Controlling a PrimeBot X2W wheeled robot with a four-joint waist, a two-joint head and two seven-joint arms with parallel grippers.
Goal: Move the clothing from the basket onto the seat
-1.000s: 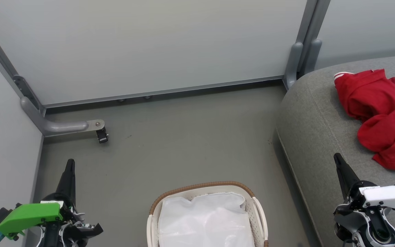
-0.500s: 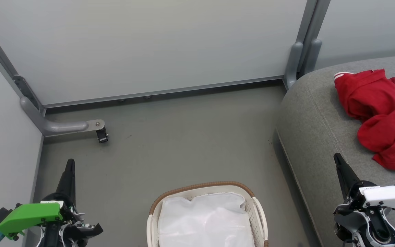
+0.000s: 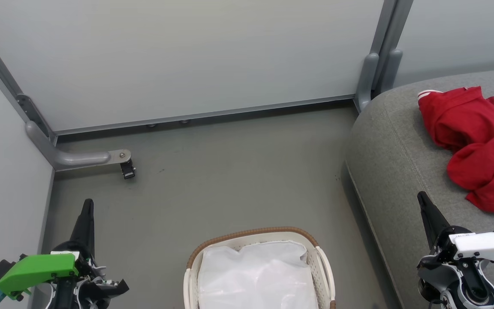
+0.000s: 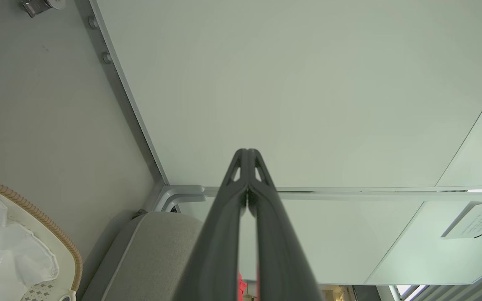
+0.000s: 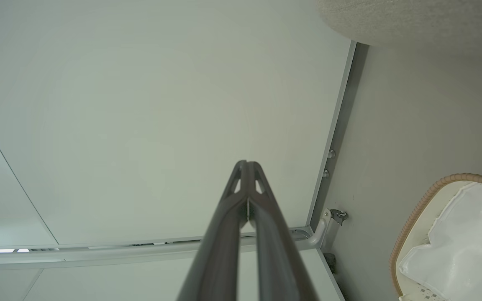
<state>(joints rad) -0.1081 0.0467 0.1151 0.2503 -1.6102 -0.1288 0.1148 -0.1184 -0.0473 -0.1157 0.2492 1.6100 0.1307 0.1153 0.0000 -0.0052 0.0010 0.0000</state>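
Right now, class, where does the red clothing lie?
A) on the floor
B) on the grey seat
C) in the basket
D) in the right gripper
B: the clothing lies heaped on the seat; the basket shows its white liner.

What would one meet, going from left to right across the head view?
Left end effector with dark fingers → oval cream-white plastic basket with brown woven rim → large grey fabric sofa → bright red fabric clothing.

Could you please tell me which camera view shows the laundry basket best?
The head view: the basket sits bottom centre, brown rim and white liner seen from above. Each wrist view catches one curved end of the basket.
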